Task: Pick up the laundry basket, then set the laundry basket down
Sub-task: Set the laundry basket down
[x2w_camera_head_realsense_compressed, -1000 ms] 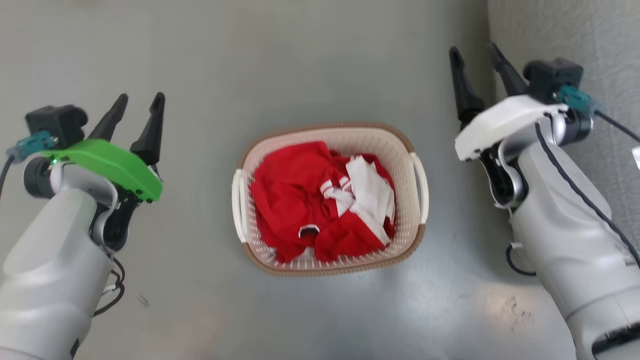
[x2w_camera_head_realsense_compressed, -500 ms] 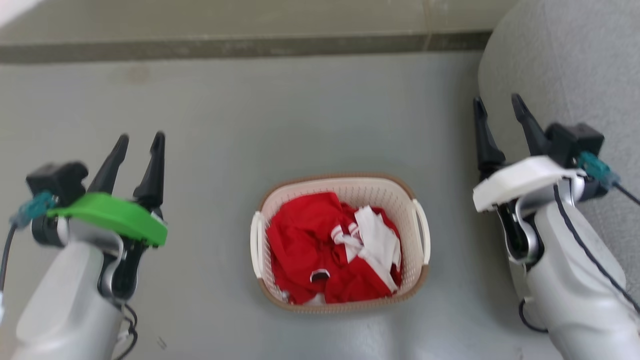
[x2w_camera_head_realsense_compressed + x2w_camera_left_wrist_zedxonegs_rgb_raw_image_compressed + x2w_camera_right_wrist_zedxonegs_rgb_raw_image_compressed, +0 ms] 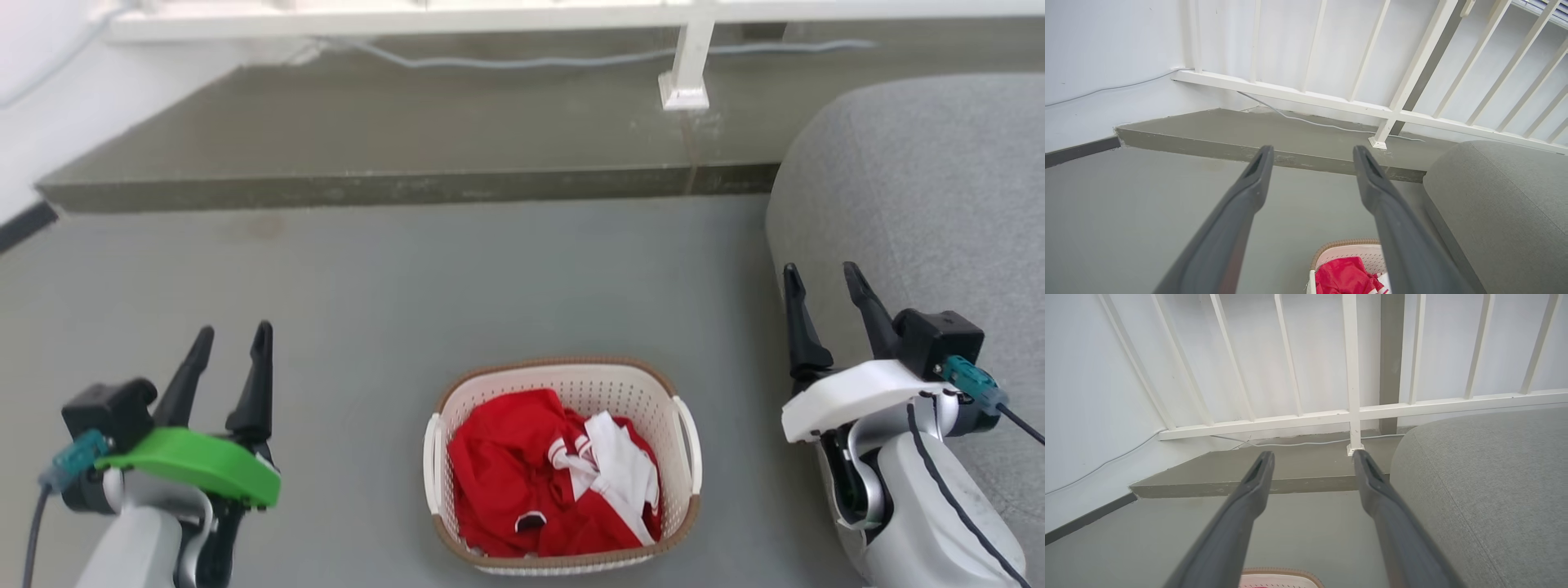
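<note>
Floor (image 3: 408,310): grey and flat. The basket stands on it.
Sofa (image 3: 914,180): grey, along the robot's right side, just behind the right gripper.
Railing (image 3: 1412,61) and step (image 3: 408,139): these are at the top of the head view now but weren't there a second ago. A cable (image 3: 531,59) runs along the step.

Change: the whole head view has shifted over the last second. The basket (image 3: 563,371) slid from mid-frame to the bottom and looks smaller. Everything moved together, so it was the camera that moved (head or waist coming up), not the basket. The basket has the same orientation and the same load, red clothes (image 3: 506,465) with a white piece (image 3: 620,465) on top. Its lower rim is close to the frame edge. The left wrist view catches only its far end, and the right wrist view only a sliver of rim.

Grippers: left gripper (image 3: 233,329) and right gripper (image 3: 820,269) flank the basket and are well apart from it. Both have their fingers moderately spread with nothing between them, and the gap looks unchanged across the three head frames. The wrist views point over the floor at the railing, not down at the basket. Neither gripper has closed in on the handles (image 3: 692,453).

My read: the basket is grounded and both grippers are empty, with the view pulling up and back rather than leaning in. That fits the basket having been set down, or the pick not having started. The frames don't settle which.
If the pick is still due, both arms need to drop and come inward to the side handles together. The load looks soft and roughly centred, so I'd expect low tilt risk on an even lift.
</note>
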Available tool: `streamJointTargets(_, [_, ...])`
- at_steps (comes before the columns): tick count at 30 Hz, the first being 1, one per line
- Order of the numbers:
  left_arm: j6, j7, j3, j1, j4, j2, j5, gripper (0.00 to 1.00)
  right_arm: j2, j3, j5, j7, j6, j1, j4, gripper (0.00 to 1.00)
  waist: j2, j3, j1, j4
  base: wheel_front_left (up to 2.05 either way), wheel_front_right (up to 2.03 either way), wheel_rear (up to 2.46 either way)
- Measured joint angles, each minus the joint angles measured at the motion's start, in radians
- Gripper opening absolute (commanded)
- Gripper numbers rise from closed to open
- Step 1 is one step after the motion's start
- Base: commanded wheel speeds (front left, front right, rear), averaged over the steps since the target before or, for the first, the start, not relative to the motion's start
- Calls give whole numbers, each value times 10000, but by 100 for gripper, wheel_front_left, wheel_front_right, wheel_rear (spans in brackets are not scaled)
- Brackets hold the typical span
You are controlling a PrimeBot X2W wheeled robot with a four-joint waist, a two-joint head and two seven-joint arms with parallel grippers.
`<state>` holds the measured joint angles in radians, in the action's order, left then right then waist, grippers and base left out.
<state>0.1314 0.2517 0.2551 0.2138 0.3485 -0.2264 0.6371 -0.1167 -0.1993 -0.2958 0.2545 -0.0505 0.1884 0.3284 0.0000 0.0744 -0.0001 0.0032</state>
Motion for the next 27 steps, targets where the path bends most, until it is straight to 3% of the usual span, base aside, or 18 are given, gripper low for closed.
streamJointTargets(27, [0, 0, -798, -1418, -1195, 811, -1229, 100, 90, 391, 508, 0, 324, -970, -723, 100, 0, -372, 0, -149, 0, 0, 0])
